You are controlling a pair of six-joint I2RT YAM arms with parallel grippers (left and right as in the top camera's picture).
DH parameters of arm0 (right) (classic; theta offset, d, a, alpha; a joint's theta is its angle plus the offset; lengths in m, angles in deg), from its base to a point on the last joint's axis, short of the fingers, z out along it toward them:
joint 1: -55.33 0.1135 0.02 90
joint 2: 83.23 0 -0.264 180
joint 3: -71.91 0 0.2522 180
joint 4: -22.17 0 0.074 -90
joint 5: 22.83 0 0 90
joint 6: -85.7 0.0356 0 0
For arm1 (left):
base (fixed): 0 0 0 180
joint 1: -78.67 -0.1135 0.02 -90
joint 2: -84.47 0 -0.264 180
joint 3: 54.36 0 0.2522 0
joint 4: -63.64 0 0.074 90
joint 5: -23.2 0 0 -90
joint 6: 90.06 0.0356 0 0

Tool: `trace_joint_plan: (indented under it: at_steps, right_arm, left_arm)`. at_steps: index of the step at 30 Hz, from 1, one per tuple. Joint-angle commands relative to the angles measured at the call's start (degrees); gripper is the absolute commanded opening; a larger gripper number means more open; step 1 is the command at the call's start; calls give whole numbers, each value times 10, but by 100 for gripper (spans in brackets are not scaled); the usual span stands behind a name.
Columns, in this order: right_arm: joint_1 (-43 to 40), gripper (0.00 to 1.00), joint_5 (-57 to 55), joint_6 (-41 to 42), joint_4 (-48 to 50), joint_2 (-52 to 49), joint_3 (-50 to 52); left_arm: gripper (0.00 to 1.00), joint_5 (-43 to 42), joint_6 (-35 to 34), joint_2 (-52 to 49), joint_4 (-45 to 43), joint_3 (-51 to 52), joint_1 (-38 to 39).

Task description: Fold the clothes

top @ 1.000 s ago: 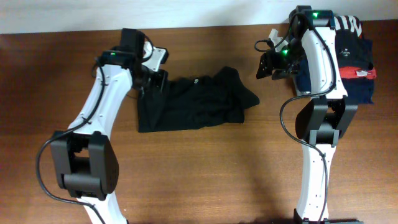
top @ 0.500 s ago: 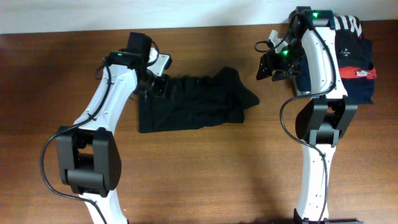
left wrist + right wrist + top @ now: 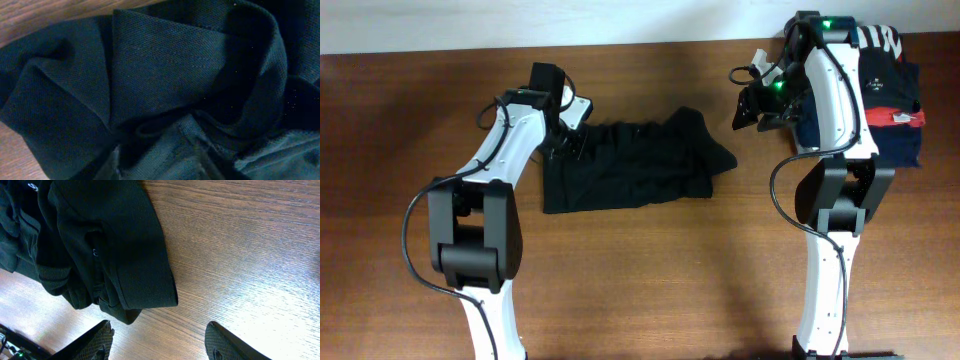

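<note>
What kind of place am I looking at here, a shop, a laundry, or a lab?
Probably a robot lab bench: a white left arm and right arm stand at a wooden table, with a crumpled black shirt and a pile of folded clothes.

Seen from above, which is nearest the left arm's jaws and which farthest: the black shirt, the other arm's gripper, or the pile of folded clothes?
Measured from the left gripper in the overhead view:
1. black polo shirt: directly at its jaws, which press into the shirt's left end.
2. right gripper: off to the right past the shirt, jaws open.
3. folded pile: at the far right, beyond the right arm.
</note>
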Motion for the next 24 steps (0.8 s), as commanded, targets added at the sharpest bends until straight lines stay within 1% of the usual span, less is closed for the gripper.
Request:
trace_joint_plan:
  at_steps: [1,2,3,6,7,9,12,15,17,18,19,21,24]
  right_arm:
    - [4,64,7,3,-2,25,2]
    - [4,64,7,3,-2,25,2]
    - [4,64,7,3,-2,25,2]
    - [4,64,7,3,-2,25,2]
    - [4,64,7,3,-2,25,2]
    - [4,64,7,3,-1,25,2]
    - [4,64,7,3,1,25,2]
    - [4,64,7,3,1,25,2]
    - [4,64,7,3,2,25,2]
    - [4,64,7,3,2,25,2]
    - [4,64,7,3,2,25,2]
    - [4,64,7,3,2,25,2]
    - [4,64,7,3,-2,25,2]
  left_arm:
    - [12,3,8,-3,0,-8,-4]
    - [1,3,1,-3,1,-8,-4]
    - [1,-2,-8,-2,10,-10,-4]
    - [1,-54,-11,3,56,-26,-2]
    - [1,-81,-11,7,94,-35,-2]
    - [1,-97,-11,12,135,-39,0]
    - [1,-99,-11,12,198,-39,10]
    - [1,-99,-11,12,240,-39,33]
    - [1,-99,-10,12,240,-38,47]
    - [3,-99,-10,12,237,-37,56]
    - [28,-99,-10,12,227,-37,74]
    - [98,-98,-11,12,209,-37,94]
    - [99,-91,-11,12,181,-37,115]
